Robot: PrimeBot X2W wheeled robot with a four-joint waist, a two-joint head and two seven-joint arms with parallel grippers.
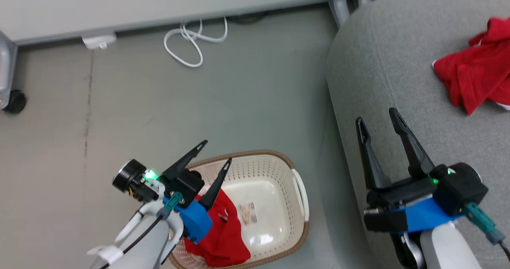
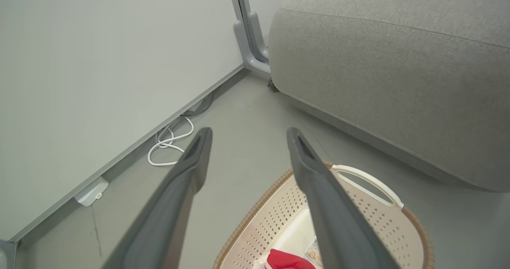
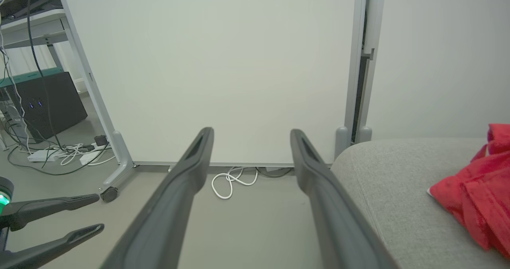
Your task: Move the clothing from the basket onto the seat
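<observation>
Both jaw pairs spread | left claw over basket rim | right claw over seat edge

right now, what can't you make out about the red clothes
- Bright red fabric garment in the oval cream-white perforated plastic basket: head view, left gripper covers part; bottom edge cuts the basket.
- Red garments on the light-grey woven-fabric sofa: head view, cut by the right edge; their number is unclear.
- Printed label on the basket floor: too small to read.
</observation>
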